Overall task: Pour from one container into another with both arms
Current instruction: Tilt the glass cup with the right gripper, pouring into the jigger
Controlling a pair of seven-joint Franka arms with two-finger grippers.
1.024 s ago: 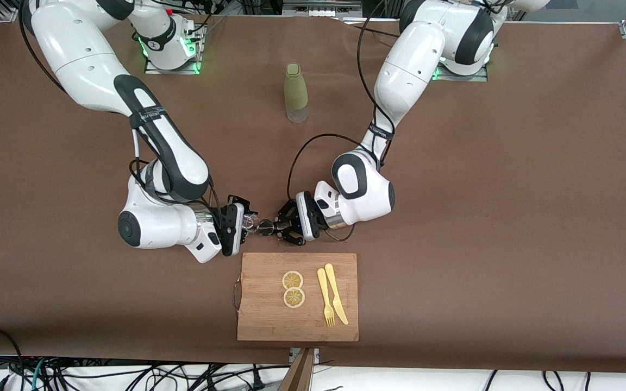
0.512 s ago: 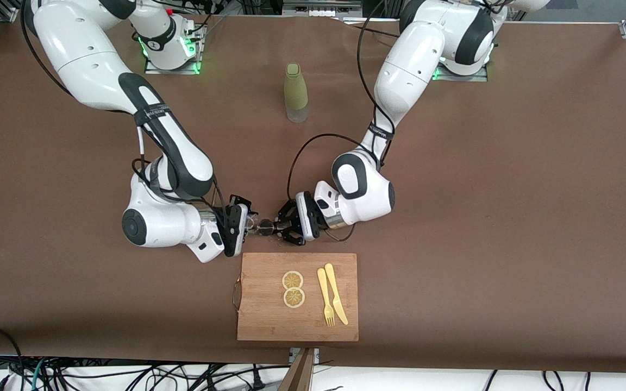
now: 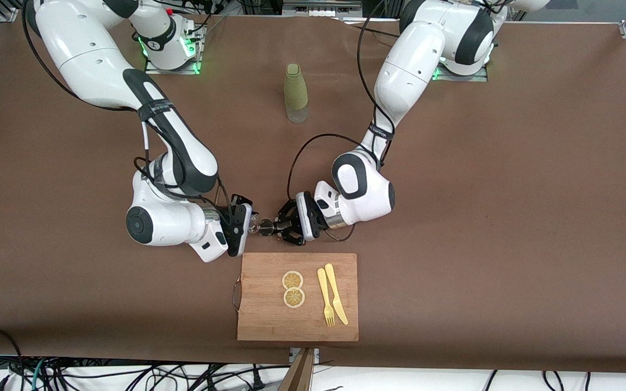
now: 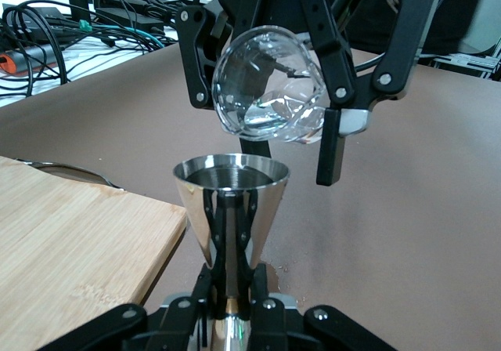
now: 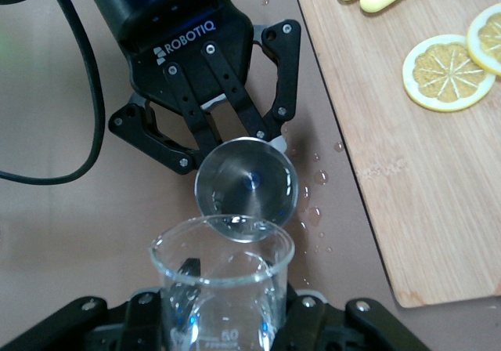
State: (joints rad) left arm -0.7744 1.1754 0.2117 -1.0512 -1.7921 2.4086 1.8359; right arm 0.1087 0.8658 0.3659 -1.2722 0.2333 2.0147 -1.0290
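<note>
The small clear glass cup is tipped on its side just above the steel jigger, its mouth over the jigger's round rim, with a little clear liquid pooled inside. My right gripper is shut on the cup. My left gripper is shut on the jigger's narrow waist and holds it upright just off the table. In the front view the two grippers, right and left, meet head-on beside the cutting board, with the jigger between them.
A wooden cutting board lies nearer the front camera, carrying two lemon slices, a yellow fork and a yellow knife. A tall olive-green bottle stands between the arm bases. Water drops dot the table under the jigger.
The right arm has shifted a little, its gripper rising slightly but not moving sideways. The left arm has stayed still.
</note>
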